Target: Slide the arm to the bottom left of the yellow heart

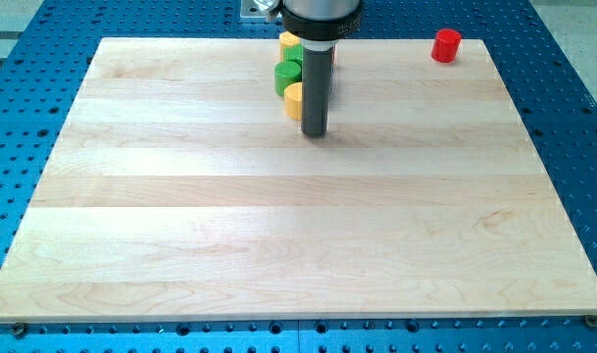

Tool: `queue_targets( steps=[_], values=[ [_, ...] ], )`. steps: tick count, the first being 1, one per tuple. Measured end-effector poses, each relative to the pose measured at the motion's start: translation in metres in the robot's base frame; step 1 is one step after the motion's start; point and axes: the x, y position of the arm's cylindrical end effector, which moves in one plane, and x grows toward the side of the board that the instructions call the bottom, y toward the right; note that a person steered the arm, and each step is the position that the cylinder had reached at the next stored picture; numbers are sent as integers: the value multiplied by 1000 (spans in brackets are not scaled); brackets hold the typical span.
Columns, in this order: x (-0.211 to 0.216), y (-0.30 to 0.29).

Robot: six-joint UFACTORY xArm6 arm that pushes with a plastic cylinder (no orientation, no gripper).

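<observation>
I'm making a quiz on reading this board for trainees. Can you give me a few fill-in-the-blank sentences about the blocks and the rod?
1. The lone red block sits near the board's top ____ corner in the view.
2. Between the two yellow blocks in the stack-like cluster lies a ____ block.
3. My tip rests just to the view's ____ of the lower yellow block.

Missing words: right; green; right

Pale matt wooden board [278,216]
</observation>
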Motion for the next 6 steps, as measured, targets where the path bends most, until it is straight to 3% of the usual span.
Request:
queue_targets(
  steps=[4,5,6],
  values=[
    [6,1],
    [28,-10],
    [37,-66]
  ],
)
